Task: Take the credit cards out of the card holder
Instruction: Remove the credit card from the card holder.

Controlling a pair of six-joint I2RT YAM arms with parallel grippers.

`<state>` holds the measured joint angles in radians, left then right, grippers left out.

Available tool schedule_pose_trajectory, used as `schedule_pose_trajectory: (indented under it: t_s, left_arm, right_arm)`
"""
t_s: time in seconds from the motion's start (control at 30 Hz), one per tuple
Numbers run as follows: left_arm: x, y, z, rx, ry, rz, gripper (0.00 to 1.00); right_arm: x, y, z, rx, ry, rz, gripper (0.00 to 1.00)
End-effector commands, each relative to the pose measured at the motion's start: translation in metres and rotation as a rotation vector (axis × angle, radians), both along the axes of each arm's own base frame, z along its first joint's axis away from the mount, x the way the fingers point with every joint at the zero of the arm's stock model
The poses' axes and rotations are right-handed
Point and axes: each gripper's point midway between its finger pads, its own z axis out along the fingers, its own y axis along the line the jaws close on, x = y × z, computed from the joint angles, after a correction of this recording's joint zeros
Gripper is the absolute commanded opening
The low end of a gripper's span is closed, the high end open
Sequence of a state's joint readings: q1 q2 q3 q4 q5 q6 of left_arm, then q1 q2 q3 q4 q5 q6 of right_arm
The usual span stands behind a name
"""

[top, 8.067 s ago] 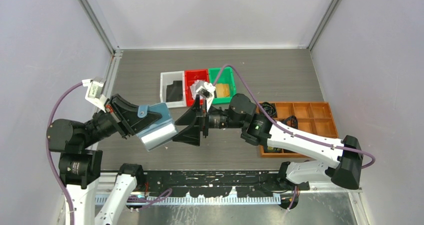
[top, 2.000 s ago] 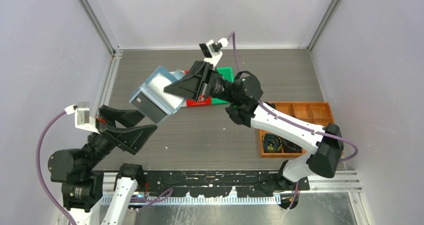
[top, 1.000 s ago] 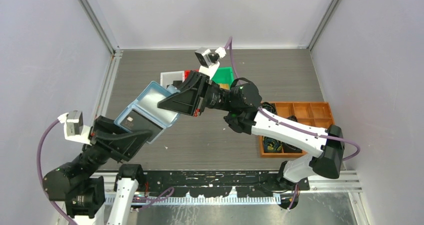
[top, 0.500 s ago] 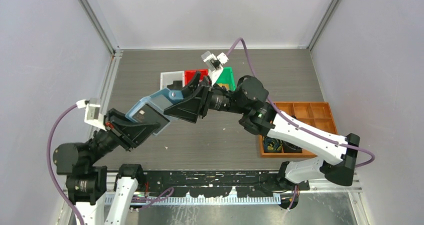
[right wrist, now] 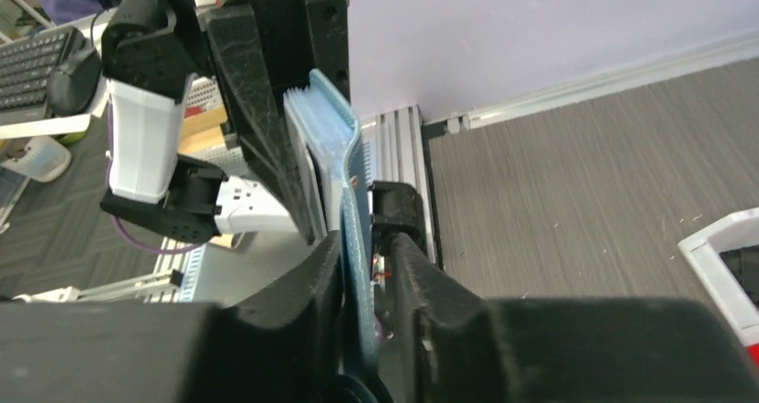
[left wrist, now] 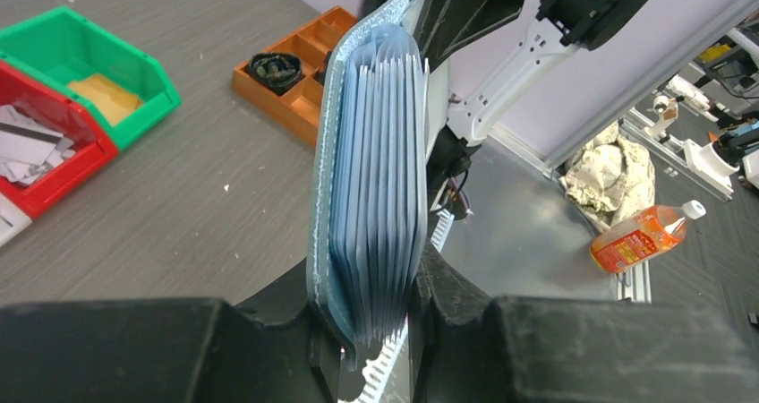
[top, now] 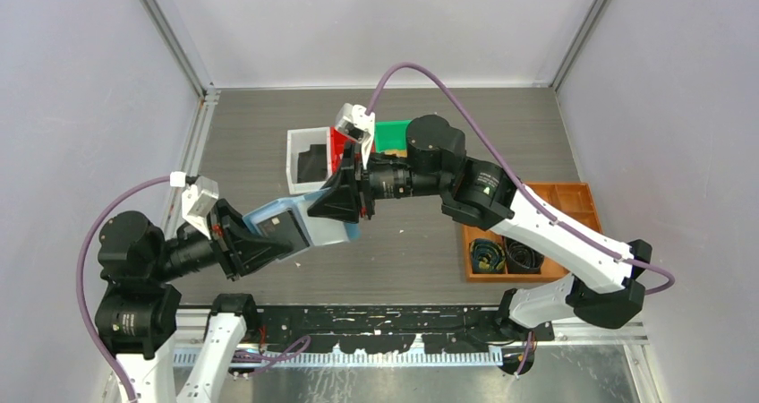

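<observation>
The blue card holder (top: 309, 226) hangs open above the table between both arms. My left gripper (top: 267, 244) is shut on its lighter-blue stack of card slots (left wrist: 376, 170), and no card edge shows there. My right gripper (top: 345, 208) straddles the darker outer flap (right wrist: 353, 197). That flap lies against one finger, and a narrow gap separates it from the other. A dark rectangle (top: 285, 229) shows on the inner face. Credit cards lie in the bins: a black one (top: 313, 163), silver-grey ones (left wrist: 27, 139) and a gold one (left wrist: 103, 97).
The white bin (top: 294, 152), red bin (left wrist: 63, 175) and green bin (left wrist: 134, 72) stand in a row at mid-table, behind the right wrist. An orange divided tray (top: 555, 208) with coiled black cables (top: 506, 255) sits at the right. The rail runs along the near edge.
The card holder tilted. My left gripper came down and is shut on its slot side. The right gripper closed in and now sits around the flap.
</observation>
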<state>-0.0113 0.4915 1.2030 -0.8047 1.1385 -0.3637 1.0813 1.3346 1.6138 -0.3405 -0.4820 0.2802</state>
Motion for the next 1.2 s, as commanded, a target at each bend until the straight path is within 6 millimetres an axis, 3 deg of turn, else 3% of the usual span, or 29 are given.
schedule_pose_trajectory:
  t_s: [0.0,0.1,0.17,0.27,0.5,0.77,1.17]
  left_arm:
    - [-0.011,-0.001,0.006,0.044,-0.091,-0.051,0.03]
    - [-0.007,-0.001,0.005,0.017,-0.097,-0.035,0.34]
    - [-0.008,-0.003,0.010,-0.040,-0.116,-0.024,0.51]
    - [-0.005,-0.003,0.013,-0.113,-0.109,0.003,0.61]
    - [0.011,-0.001,0.013,-0.181,-0.046,0.065,0.59]
    - [0.009,-0.003,0.016,-0.236,-0.007,0.053,0.54]
    - [0.006,-0.005,0.033,-0.285,0.004,0.020,0.40]
  right_arm:
    - [-0.003,-0.006,-0.005,-0.046,-0.028,0.023,0.21]
    - [-0.010,-0.005,0.006,0.018,-0.008,0.049,0.03]
    - [-0.010,-0.005,0.018,0.100,0.015,0.036,0.01]
    - [-0.014,-0.008,0.027,0.201,0.036,0.040,0.01]
    - [-0.020,-0.019,0.048,0.363,0.076,0.037,0.01]
    - [-0.016,-0.030,0.054,0.460,0.113,-0.010,0.01]
    - [-0.014,-0.022,0.039,0.457,0.172,0.000,0.01]
